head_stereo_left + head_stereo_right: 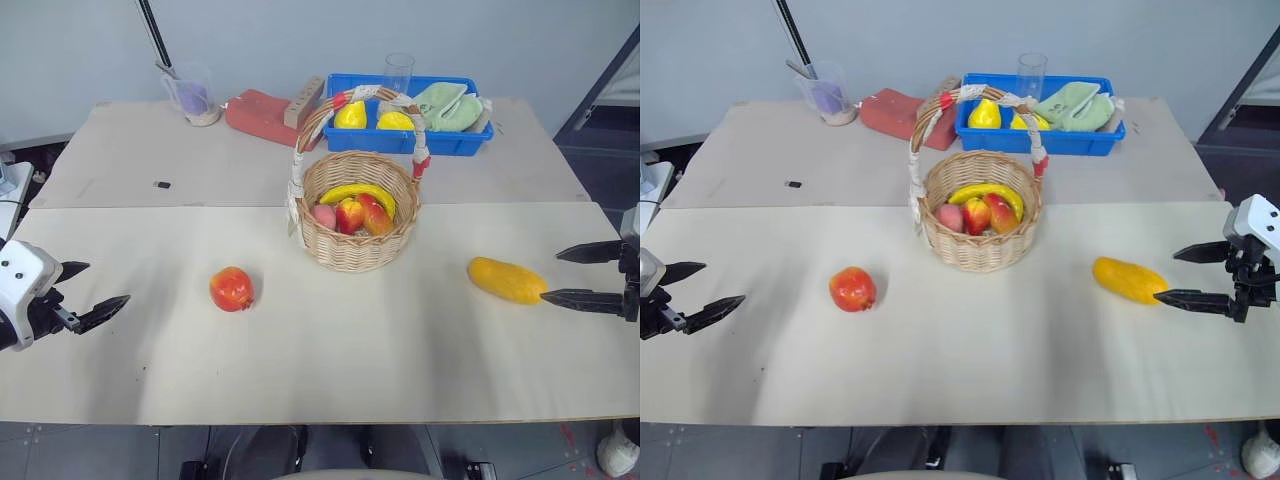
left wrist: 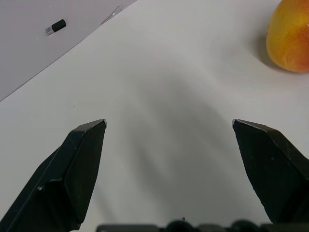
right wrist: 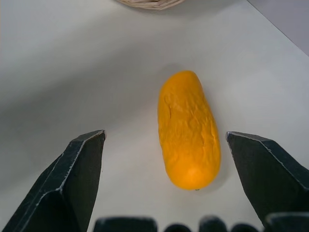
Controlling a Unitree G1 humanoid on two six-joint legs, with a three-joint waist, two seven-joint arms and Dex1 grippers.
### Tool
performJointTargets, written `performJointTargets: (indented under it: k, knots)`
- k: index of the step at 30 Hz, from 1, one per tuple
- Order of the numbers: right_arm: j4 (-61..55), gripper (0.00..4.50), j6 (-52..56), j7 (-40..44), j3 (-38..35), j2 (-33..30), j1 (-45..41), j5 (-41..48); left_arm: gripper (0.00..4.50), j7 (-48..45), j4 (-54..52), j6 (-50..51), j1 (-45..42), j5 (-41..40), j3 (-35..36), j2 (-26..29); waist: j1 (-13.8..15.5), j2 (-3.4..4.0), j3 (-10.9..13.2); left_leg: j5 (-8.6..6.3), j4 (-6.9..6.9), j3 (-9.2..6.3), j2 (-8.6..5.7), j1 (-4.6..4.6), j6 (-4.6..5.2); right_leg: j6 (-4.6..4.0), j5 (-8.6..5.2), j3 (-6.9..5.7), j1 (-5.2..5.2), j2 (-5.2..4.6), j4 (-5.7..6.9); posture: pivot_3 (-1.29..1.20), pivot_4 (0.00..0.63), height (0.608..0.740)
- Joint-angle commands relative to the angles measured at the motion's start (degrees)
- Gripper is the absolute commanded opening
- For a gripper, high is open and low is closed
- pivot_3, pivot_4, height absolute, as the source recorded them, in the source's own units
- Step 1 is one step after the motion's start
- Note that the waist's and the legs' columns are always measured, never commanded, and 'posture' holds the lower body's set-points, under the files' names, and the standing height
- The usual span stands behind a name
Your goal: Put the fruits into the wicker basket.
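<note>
The wicker basket (image 1: 358, 235) stands mid-table with a banana and a few red fruits inside. A round red fruit (image 1: 231, 289) lies on the table to its left. An oval yellow-orange fruit (image 1: 507, 280) lies to its right. My right gripper (image 1: 568, 274) is open at the table's right edge, its fingertips well above the table and short of that oval fruit (image 3: 188, 129), which lies below and ahead of the fingers without touching them. My left gripper (image 1: 88, 291) is open at the left edge, well apart from the red fruit (image 2: 289, 38), with nothing between its fingers.
A blue tray (image 1: 402, 140) at the back holds two yellow pear-shaped fruits, a green cloth and a clear glass. A red cloth (image 1: 262, 115) and a plastic cup (image 1: 194, 95) stand back left. A small dark object (image 1: 162, 185) lies on the far board.
</note>
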Motion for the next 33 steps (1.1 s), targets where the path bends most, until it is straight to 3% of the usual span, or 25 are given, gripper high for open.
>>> performJointTargets:
  k: [1,15,20,26,33]
  knots:
    - [0.27,4.43,-1.74,0.04,-2.64,-0.53,-0.26,0.02,4.50,0.25,-1.31,0.36,-0.77,-0.47,0.96,0.81,0.01,0.00,0.00,0.00,0.00,0.00,0.00,0.00,0.00,0.00,0.00,0.00,0.00,0.00,-0.01,0.00,0.150,0.740]
    - [2.49,4.43,-4.18,0.09,-2.31,-0.04,-0.38,0.07,4.50,-0.55,-0.18,-1.10,-4.12,-2.69,2.13,-0.39,0.02,0.03,0.01,-0.01,-0.04,0.04,0.02,0.00,0.02,0.08,0.08,0.03,0.06,0.04,-0.29,0.00,0.150,0.740]
    - [1.70,4.43,-3.78,0.09,-1.48,0.67,-2.13,1.02,4.50,-1.91,-6.00,1.99,-2.93,-6.24,0.52,-1.37,-0.08,0.04,0.01,-0.04,-0.04,0.10,0.03,0.00,0.07,0.09,0.10,0.07,0.06,0.05,-0.34,0.00,0.150,0.740]
    - [-10.92,4.43,4.87,-0.17,-2.39,3.06,-2.59,9.12,4.50,2.76,-15.12,5.35,-6.09,-8.96,-9.76,-6.64,0.11,0.24,0.08,-0.05,-0.02,0.14,0.03,0.02,0.09,0.15,0.14,0.15,0.13,0.02,-0.36,0.00,0.150,0.740]
    - [-29.26,4.43,14.31,-4.76,-0.39,5.93,-4.79,19.06,4.50,7.65,-9.28,0.97,-12.28,-2.88,-21.11,-11.99,0.23,0.25,0.07,-0.06,0.00,0.18,0.13,0.03,0.11,0.12,0.17,0.15,0.17,0.12,-0.40,0.00,0.150,0.740]
